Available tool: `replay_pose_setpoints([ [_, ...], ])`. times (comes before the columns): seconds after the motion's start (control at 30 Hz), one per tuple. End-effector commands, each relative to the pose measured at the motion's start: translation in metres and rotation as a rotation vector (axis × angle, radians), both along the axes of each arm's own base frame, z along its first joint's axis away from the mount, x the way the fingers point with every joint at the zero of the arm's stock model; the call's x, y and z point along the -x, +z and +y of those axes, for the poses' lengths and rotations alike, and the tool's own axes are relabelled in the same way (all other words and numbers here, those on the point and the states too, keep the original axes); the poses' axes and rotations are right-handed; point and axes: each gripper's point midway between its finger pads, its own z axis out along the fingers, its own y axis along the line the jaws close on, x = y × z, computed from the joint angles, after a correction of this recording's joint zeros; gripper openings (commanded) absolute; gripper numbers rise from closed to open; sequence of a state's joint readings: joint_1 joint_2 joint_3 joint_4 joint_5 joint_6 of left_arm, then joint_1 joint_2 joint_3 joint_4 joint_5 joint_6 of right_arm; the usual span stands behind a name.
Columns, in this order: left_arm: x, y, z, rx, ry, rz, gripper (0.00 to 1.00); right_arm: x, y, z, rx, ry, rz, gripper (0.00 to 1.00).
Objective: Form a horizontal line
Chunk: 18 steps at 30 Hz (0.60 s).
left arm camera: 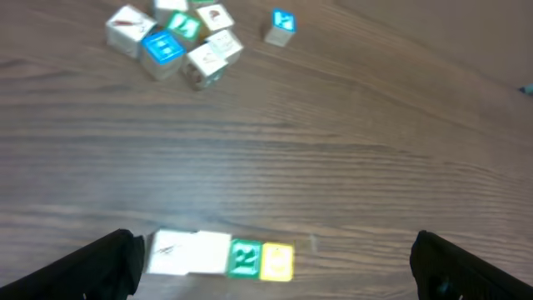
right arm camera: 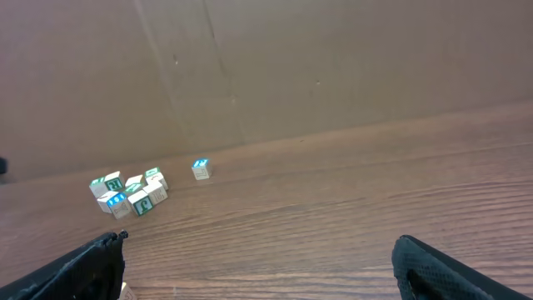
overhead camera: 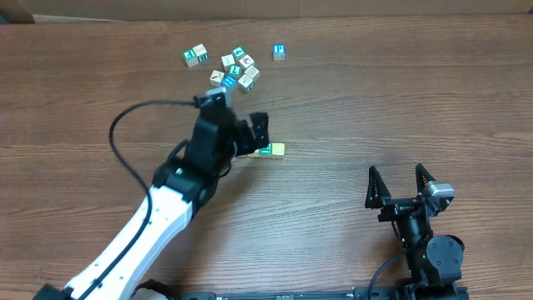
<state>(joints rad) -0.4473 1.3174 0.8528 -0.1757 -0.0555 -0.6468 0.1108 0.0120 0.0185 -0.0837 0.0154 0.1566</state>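
Note:
The horizontal line (left arm camera: pixel 223 255) is a short row of touching cubes: two whitish ones on the left, then a green-and-white one (left arm camera: pixel 244 258), then a yellow one (left arm camera: pixel 277 261). In the overhead view only the row's right end, the green-and-white and yellow cubes (overhead camera: pixel 278 150), shows past the arm. My left gripper (left arm camera: pixel 275 277) hangs open high over the row, and in its wrist view the cubes appear between its fingers (left arm camera: pixel 96 268), close to the left one. It holds nothing. From above, the left gripper (overhead camera: pixel 254 140) covers the row's left part. My right gripper (overhead camera: pixel 401 182) stands open and empty at the front right.
A loose jumble of white, teal and blue cubes (overhead camera: pixel 229 67) lies at the back of the table, with one blue cube (overhead camera: pixel 279 52) apart to its right. The right wrist view shows the jumble (right arm camera: pixel 129 193) and a brown cardboard wall (right arm camera: pixel 291 67) behind it.

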Motion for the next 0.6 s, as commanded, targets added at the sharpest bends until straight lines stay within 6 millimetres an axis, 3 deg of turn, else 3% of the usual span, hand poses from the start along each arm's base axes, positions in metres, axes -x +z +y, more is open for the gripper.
replay_pose_setpoints([
  [0.0,0.011,-0.006,0.020,0.008,0.024,-0.041,0.99,0.000,-0.002,-0.003,0.001,-0.015,-0.001,1.00],
  [0.37,0.033,0.001,0.049,0.131,0.044,-0.254,0.99,0.000,-0.002,-0.003,0.001,-0.015,-0.001,1.00],
  [0.57,0.045,-0.006,0.073,0.137,0.091,-0.284,1.00,0.000,-0.002,-0.003,0.001,-0.015,-0.001,1.00],
])
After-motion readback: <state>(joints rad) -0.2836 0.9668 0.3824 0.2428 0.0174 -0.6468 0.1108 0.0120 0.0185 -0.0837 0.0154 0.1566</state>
